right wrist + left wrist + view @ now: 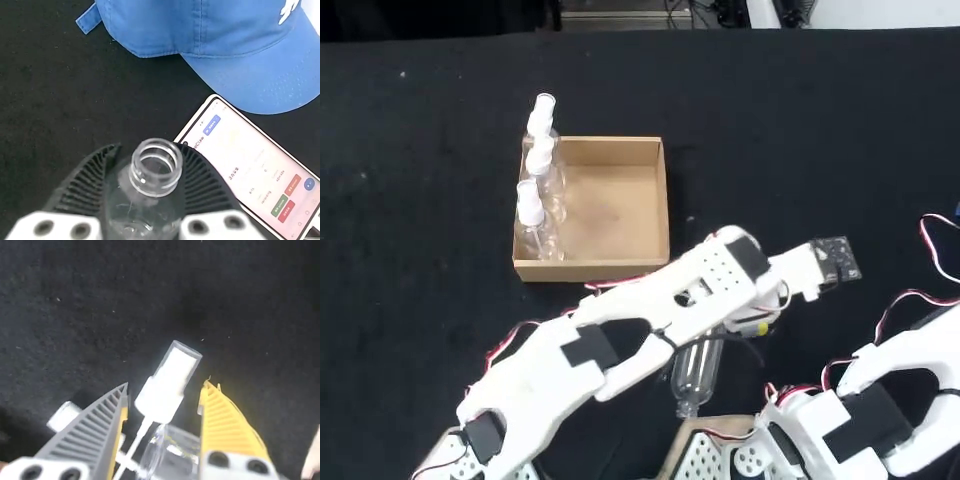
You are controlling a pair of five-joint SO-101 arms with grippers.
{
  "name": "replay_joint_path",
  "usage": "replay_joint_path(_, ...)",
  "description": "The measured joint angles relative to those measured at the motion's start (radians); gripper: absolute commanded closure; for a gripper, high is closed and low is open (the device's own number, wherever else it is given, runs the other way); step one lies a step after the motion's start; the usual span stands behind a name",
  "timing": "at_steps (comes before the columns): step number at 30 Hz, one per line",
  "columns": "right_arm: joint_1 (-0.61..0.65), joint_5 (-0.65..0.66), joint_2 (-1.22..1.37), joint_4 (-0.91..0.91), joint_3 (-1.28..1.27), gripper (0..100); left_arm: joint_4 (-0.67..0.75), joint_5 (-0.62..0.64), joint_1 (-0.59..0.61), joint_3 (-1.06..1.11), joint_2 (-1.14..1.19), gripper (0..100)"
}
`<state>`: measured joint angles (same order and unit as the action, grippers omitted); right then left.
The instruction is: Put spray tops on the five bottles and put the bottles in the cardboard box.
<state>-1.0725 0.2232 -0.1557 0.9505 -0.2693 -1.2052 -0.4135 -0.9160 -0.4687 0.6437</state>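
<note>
The cardboard box (666, 190) sits mid-table. Three capped bottles (538, 228) stand along one of its walls. My left arm stretches across in front of the box, and my left gripper (760, 322) (162, 385) has a white spray top (167, 380) between its fingers, nozzle end pointing away and thin tube trailing back into the jaws. My right gripper (152, 152) is shut on a clear bottle (155, 167) (698, 372) with an open, uncapped neck. In the high view another clear bottle lies just under the left arm's wrist. Its clear body (167, 450) shows behind the spray top.
A blue cap (225, 40) and a lit phone (250, 170) lie on the black cloth close to my right gripper. A small white piece (62, 415) lies on the cloth beside the left fingers. Loose wires (940, 250) run at the right edge.
</note>
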Motion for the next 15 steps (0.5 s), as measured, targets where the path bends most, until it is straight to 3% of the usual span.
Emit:
replay_joint_path(6,0.000,0.000,0.000,0.000,0.000,98.6,-0.186,-0.149,0.014,-0.192,0.133,79)
replay_joint_path(15,0.000,0.000,0.000,0.000,0.000,98.6,-0.247,-0.184,0.009,-0.370,0.218,79)
